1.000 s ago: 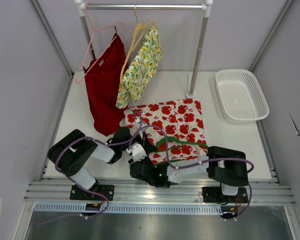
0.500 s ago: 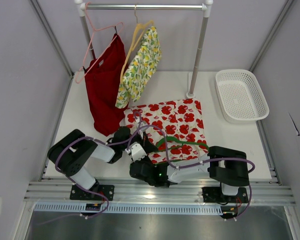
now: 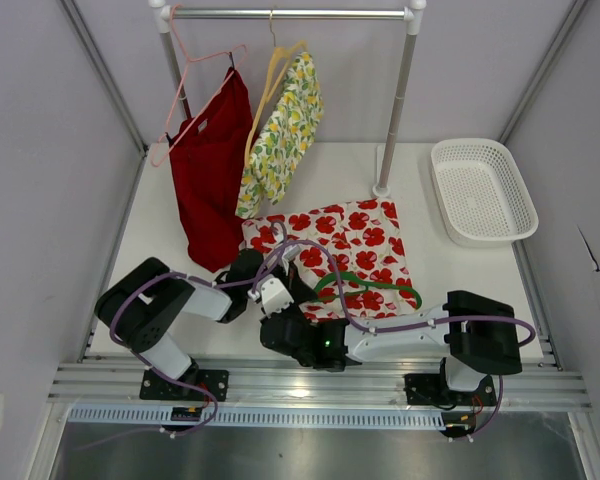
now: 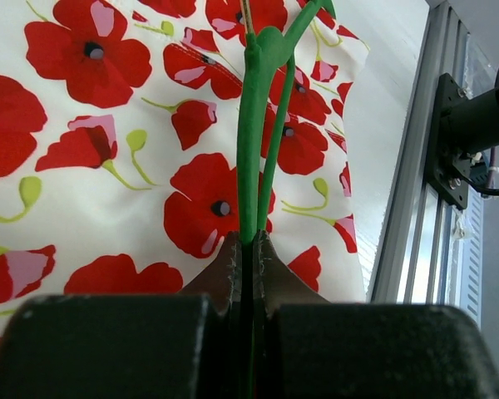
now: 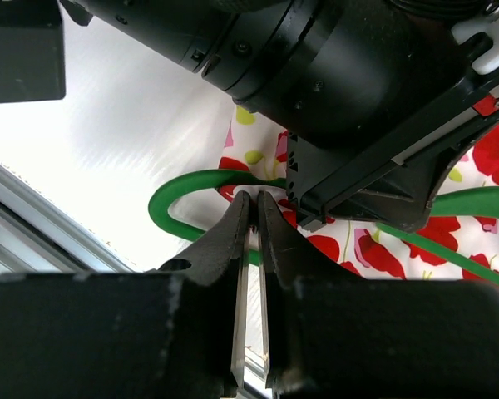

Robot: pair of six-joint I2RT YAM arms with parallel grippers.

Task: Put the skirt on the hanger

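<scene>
From above, the skirt (image 3: 355, 235) lies flat on the surface (image 3: 450, 275) before the rack post (image 3: 392, 120), with the hanger (image 3: 370, 287) on its edge farthest from that post. Left wrist: the left pincer (image 4: 248, 241) clamps the hanger's green arm, probably steadying it. Right wrist: the right pincer (image 5: 251, 198) is narrowed to a slit at the hem; whether it holds cloth is unclear.

Left claw (image 4: 248, 243) tight on the green hanger (image 4: 248, 125), over the red-flowered skirt (image 4: 108, 195), metal rail (image 4: 409, 208) at right.
</scene>
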